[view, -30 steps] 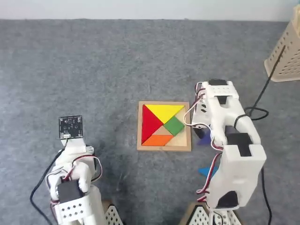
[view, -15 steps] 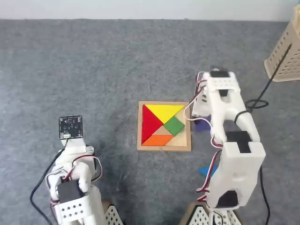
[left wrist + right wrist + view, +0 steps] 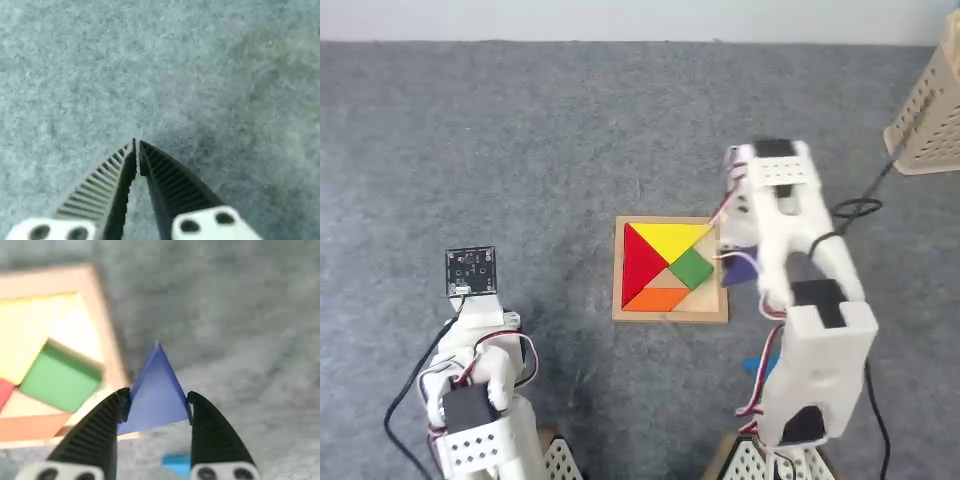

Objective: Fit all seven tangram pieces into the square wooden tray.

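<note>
Well, the right gripper (image 3: 156,395) is clamped partway shut on a purple triangle (image 3: 156,385), one finger on each slanted side. The triangle's tip points straight out ahead of the fingers, and its wide edge runs across from one finger to the other. It is just beside the right rim of the tray (image 3: 670,318), which holds yellow, red, green and orange pieces. A blue piece (image 3: 758,363) lies on the carpet (image 3: 520,130) near that arm. The left gripper (image 3: 136,145) is closed on nothing, over carpet, well apart from the tray.
</note>
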Available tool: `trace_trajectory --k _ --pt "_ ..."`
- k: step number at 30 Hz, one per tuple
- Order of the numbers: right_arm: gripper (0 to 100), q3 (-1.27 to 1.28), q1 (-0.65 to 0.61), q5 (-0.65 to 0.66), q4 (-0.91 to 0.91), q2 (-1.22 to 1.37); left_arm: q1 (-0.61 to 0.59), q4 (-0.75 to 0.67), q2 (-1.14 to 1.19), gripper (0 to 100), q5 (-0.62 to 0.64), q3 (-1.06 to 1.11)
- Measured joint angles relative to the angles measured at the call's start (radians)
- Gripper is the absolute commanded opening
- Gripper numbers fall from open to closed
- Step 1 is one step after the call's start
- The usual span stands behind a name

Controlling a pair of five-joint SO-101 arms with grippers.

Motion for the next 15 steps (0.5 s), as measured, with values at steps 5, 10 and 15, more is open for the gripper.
trace_trajectory --k 5,10,15 --pt "2.9 0.068 -0.094 -0.032 -0.025 -0.003 0.000 0.000 0.000 1 0.000 0.000" --pt "4.4 0.216 -0.092 -0.075 -0.120 -0.114 0.000 0.000 0.000 1 0.000 0.000" --pt "8.3 0.275 -0.098 -0.157 -0.167 -0.189 0.000 0.000 0.000 1 0.000 0.000"
